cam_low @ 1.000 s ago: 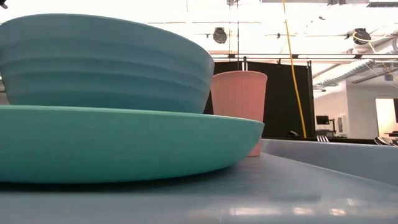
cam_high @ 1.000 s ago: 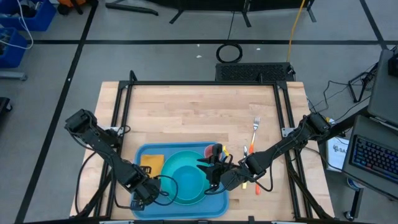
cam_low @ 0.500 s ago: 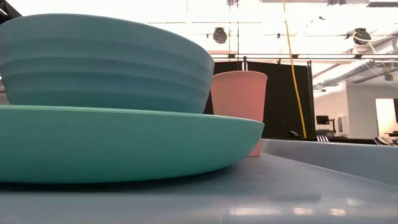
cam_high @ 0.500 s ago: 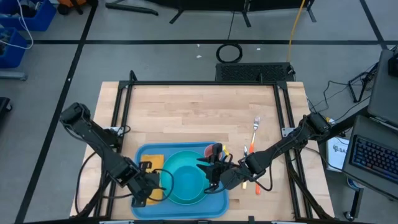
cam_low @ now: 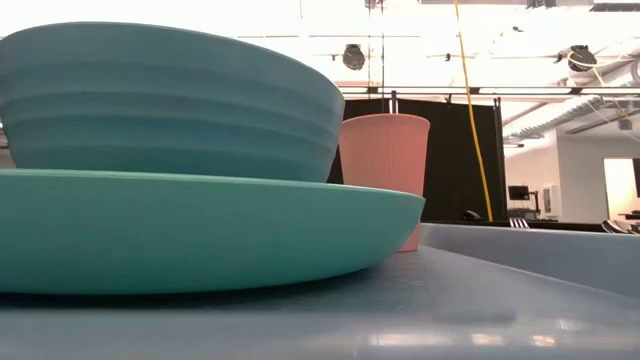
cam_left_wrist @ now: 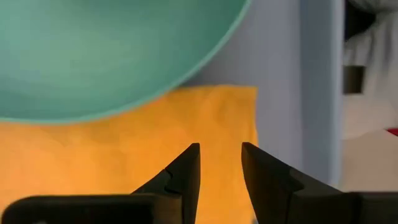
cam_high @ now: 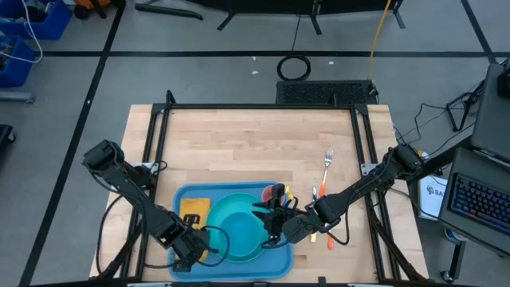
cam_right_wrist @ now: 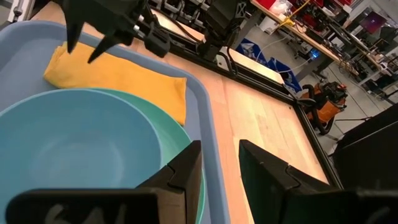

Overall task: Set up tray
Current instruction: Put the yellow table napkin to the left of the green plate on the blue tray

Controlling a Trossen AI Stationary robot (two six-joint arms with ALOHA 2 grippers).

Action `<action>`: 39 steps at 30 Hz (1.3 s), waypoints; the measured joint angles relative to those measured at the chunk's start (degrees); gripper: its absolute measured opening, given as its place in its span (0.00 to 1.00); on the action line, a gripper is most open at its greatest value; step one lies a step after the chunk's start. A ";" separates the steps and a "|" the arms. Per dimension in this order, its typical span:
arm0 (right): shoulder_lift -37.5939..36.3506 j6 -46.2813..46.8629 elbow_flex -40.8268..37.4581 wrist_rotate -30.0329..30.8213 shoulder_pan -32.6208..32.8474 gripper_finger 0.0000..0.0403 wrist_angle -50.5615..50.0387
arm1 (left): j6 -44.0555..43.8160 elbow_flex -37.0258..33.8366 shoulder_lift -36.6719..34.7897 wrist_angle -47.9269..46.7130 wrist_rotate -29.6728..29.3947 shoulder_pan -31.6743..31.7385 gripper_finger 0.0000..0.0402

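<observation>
I am looking at a tray [cam_high: 275, 259] that is sitting low in the frame of the high view, just left of centre, and it is already carrying most of its load. The turquoise plate [cam_high: 256, 245] is lying in the middle of it with the blue bowl [cam_high: 237, 229] standing on top. The orange napkin [cam_high: 194, 207] is lying flat along the tray's left side, its edge tucking under the plate rim. The pink cup [cam_low: 384, 160] is standing upright toward the tray's upper right, just behind the plate in the low view. What I judge to be left is the cutlery: a fork [cam_high: 327, 165] and an orange-handled piece [cam_high: 328, 237] are lying on the bare wood to the right of the tray, outside its rim.

My left gripper [cam_left_wrist: 221, 163] is hovering over the napkin near the tray's lower left corner, its fingers standing a narrow gap apart with nothing between them; whether the tips are touching the cloth I cannot tell. My right gripper [cam_right_wrist: 219, 163] is hanging at the tray's right edge, beside the plate, fingers likewise a small gap apart and holding nothing.
</observation>
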 joint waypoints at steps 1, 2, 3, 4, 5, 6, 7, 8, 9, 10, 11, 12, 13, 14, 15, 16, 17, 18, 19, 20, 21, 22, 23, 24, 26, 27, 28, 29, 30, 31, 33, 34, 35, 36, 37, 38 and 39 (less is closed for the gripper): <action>0.00 0.00 0.00 0.00 -0.02 0.25 0.00 | 0.08 0.00 0.24 0.49 -0.31 0.00 0.30; 0.00 0.00 0.00 0.00 -0.02 0.25 0.00 | 0.08 0.00 0.55 1.23 0.12 0.00 0.30; 0.00 0.02 0.00 0.00 -0.02 0.25 -0.01 | 0.51 0.00 0.89 2.31 0.77 0.00 0.30; 0.00 0.00 0.00 0.00 -0.02 0.25 0.00 | 1.07 0.00 1.33 3.55 1.29 0.00 0.30; 0.00 0.00 0.00 0.00 -0.02 0.25 0.00 | 1.63 0.00 1.75 4.51 1.39 0.00 0.30; 0.00 0.00 -0.01 0.00 -0.02 0.25 0.00 | 2.02 0.00 2.12 5.23 1.61 0.00 0.30; 0.00 0.00 -0.02 0.00 -0.02 0.25 -0.01 | 2.14 0.00 2.45 5.86 2.67 0.00 0.30; 0.00 0.02 -0.02 0.00 -0.01 0.25 0.00 | 2.25 0.00 2.84 6.39 3.54 0.00 0.30; 0.00 0.00 -0.02 0.00 -0.02 0.25 -0.01 | 2.44 0.00 3.28 6.74 3.77 0.00 0.30; 0.00 0.01 -0.02 0.00 -0.02 0.25 -0.02 | 2.45 0.00 3.80 6.85 3.83 0.00 0.30; 0.00 0.02 -0.02 0.00 -0.01 0.25 -0.02 | 2.47 0.00 4.35 6.85 3.79 0.00 0.30; 0.00 0.02 -0.02 0.00 0.00 0.25 0.00 | 2.51 0.00 4.88 6.94 3.75 0.00 0.30; 0.00 0.02 -0.02 0.00 -0.02 0.25 0.00 | 2.86 0.00 5.46 7.12 3.59 0.00 0.30; 0.00 0.02 -0.02 0.00 -0.02 0.25 -0.02 | 3.10 0.00 6.04 7.31 3.51 0.00 0.30; 0.00 0.02 -0.02 0.00 -0.02 0.25 -0.02 | 3.45 0.00 6.71 7.73 3.57 0.00 0.30; 0.00 0.02 -0.02 0.00 0.00 0.25 0.00 | 3.96 0.00 7.40 8.61 3.92 0.01 0.30; 0.00 0.02 -0.02 0.00 0.00 0.25 0.00 | 4.69 0.00 8.08 9.82 3.98 0.02 0.30; 0.00 0.02 -0.02 0.00 -0.02 0.25 -0.02 | 5.26 0.00 8.66 11.06 4.31 0.03 0.30; 0.00 0.02 -0.02 0.00 -0.01 0.25 -0.02 | 5.82 0.00 9.24 12.39 5.10 0.06 0.30; 0.00 0.02 -0.02 0.00 -0.01 0.25 -0.01 | 6.40 0.00 9.69 13.29 5.80 0.23 0.30; 0.00 0.02 -0.02 0.00 -0.02 0.25 0.00 | 6.67 0.00 10.07 13.65 6.40 0.33 0.30; 0.00 0.02 -0.02 0.00 -0.02 0.25 -0.02 | 6.79 0.00 10.24 13.52 6.83 0.44 0.30; 0.00 0.02 -0.02 0.01 0.00 0.25 -0.02 | 6.79 0.00 10.24 13.31 7.02 0.60 0.30; 0.00 0.02 -0.02 0.00 0.00 0.25 -0.02 | 6.72 0.00 10.14 13.01 7.05 0.82 0.30; 0.02 0.03 -0.02 0.00 -0.02 0.25 -0.02 | 6.10 -0.01 9.33 10.92 7.00 1.03 0.30; 0.02 0.02 -0.02 0.00 -0.01 0.25 -0.02 | 5.40 -0.01 8.71 9.66 6.97 1.05 0.30; 0.02 0.02 -0.02 0.00 0.00 0.25 -0.01 | 4.63 -0.01 8.04 8.32 6.88 1.12 0.30; 0.02 0.02 -0.02 0.00 -0.02 0.25 0.00 | 4.28 -0.02 7.33 6.77 6.45 1.17 0.30; 0.02 0.02 -0.02 0.01 -0.01 0.25 -0.02 | 4.13 0.00 6.59 5.01 5.39 1.18 0.30; 0.03 0.04 -0.02 0.00 -0.02 0.25 -0.02 | 3.83 -0.02 5.68 3.31 3.96 1.14 0.30; 0.04 0.02 -0.02 0.00 -0.02 0.25 -0.02 | 3.41 -0.02 3.82 1.19 0.35 1.14 0.30; 0.06 0.02 -0.02 0.00 -0.02 0.25 -0.02 | 3.26 -0.02 2.92 1.11 -1.69 1.17 0.30; 0.07 0.03 -0.02 0.00 -0.02 0.25 -0.02 | 3.23 -0.02 2.06 1.26 -3.40 1.18 0.30; 0.07 0.02 -0.02 0.00 -0.02 0.25 -0.02 | 3.20 -0.02 1.28 1.60 -4.45 1.14 0.30; 0.07 0.04 -0.02 0.00 -0.02 0.25 0.00 | 3.16 -0.02 0.70 2.19 -5.05 1.12 0.30; 0.07 0.02 -0.02 0.00 -0.02 0.25 -0.02 | 3.24 -0.02 0.35 3.05 -5.18 1.02 0.30; 0.07 0.02 -0.02 0.00 -0.02 0.25 -0.02 | 3.27 -0.02 0.18 3.68 -4.85 0.95 0.30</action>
